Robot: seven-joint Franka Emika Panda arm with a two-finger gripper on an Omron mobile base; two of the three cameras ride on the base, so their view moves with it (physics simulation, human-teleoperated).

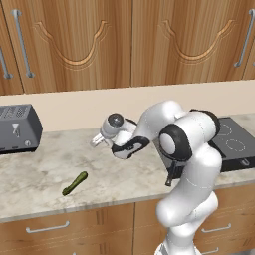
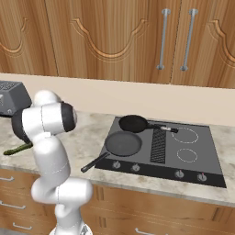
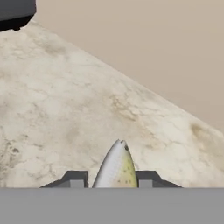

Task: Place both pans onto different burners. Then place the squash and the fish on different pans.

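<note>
My gripper [image 1: 98, 140] hangs over the marble counter left of the cooktop, shut on the fish [image 3: 116, 166]. The fish is silvery with a yellowish speckled flank and pokes out between the two fingertips [image 3: 75, 179]. The squash [image 1: 74, 183] lies dark green on the counter near its front edge, in front of and left of the gripper. The wider pan [image 2: 123, 143] sits on the cooktop's front left burner, its handle pointing over the front edge. The smaller pan [image 2: 133, 123] sits on the rear left burner. Two burners [image 2: 187, 135] on the right show bare rings.
A grey toaster [image 1: 17, 128] stands at the back left of the counter against the beige wall. A black ribbed vent strip [image 2: 158, 145] runs down the cooktop's middle. Knobs [image 2: 179, 173] line its front. Wooden cabinets hang above, and drawers sit below.
</note>
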